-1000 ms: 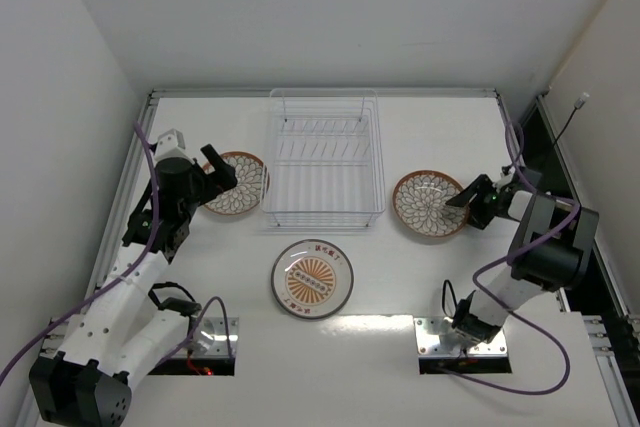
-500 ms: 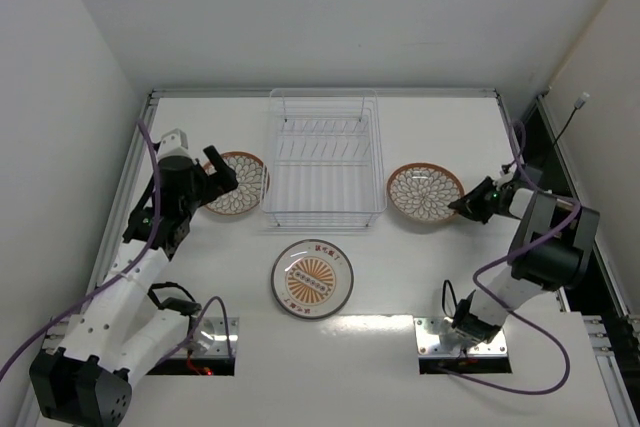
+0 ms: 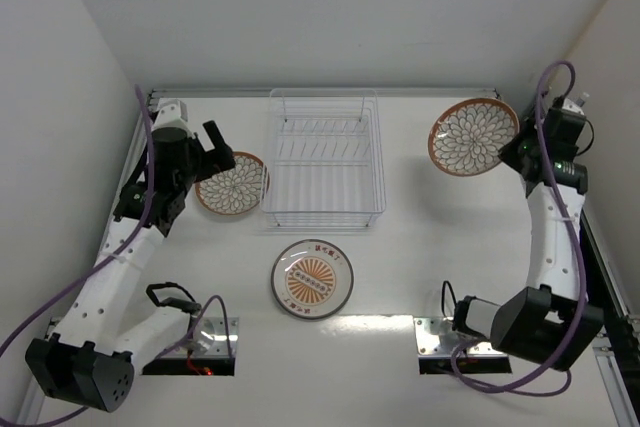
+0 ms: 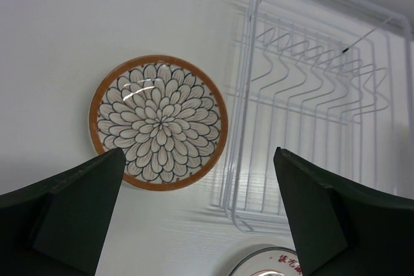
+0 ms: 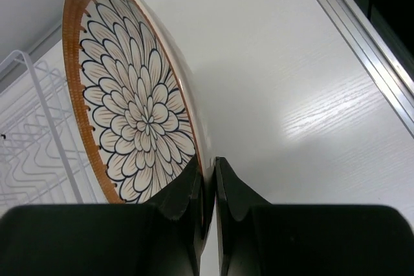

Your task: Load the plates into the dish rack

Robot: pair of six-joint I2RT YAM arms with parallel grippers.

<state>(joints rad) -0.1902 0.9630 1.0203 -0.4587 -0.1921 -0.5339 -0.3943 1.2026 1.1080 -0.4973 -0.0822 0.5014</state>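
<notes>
The dish rack (image 3: 324, 162) stands empty at the back middle of the table (image 3: 420, 277), so nothing is loaded yet. One petal plate (image 5: 136, 121) hangs tilted in the air to its right, rim clamped in the right gripper (image 5: 208, 185). A second petal plate (image 4: 158, 123) lies flat just left of the rack, below the left gripper (image 4: 197, 159), whose jaws stand wide apart, empty. The sunburst plate (image 3: 312, 278) lies flat in front of the rack; all three are left to slot
</notes>
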